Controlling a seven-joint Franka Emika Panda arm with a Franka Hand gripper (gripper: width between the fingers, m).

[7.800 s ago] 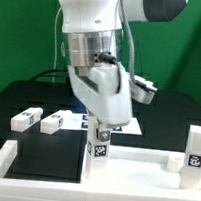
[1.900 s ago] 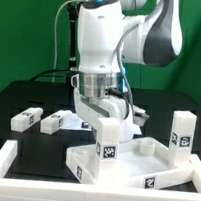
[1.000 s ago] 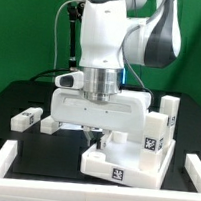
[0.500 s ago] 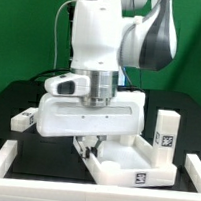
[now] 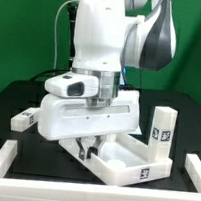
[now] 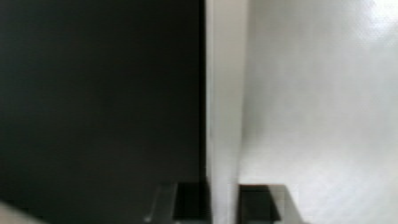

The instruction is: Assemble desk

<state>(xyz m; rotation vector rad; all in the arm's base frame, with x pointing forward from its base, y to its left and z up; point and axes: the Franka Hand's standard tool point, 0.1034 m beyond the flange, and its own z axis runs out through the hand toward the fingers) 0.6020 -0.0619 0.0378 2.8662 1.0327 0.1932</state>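
Note:
The desk's white rimmed tabletop (image 5: 141, 174) lies on the black table, turned askew, with one square tagged leg (image 5: 163, 127) standing upright at its far corner on the exterior view's right. My gripper (image 5: 88, 148) is shut on the tabletop's rim wall partway along the side facing the exterior view's left. In the wrist view the thin rim wall (image 6: 226, 90) runs straight between my two dark fingertips (image 6: 192, 200), and the gripper (image 6: 226, 202) is closed on it. A loose white leg (image 5: 24, 118) lies at the exterior view's left, partly behind the arm.
White border strips (image 5: 1, 164) edge the black table (image 5: 42, 161) in front and at both sides. The big white arm body (image 5: 92, 113) hangs low over the tabletop's left part and hides what lies behind it.
With the rim still held, the tabletop has swung round on the table. Its upright leg has drifted slightly back at the exterior view's right. The wrist has turned with it.

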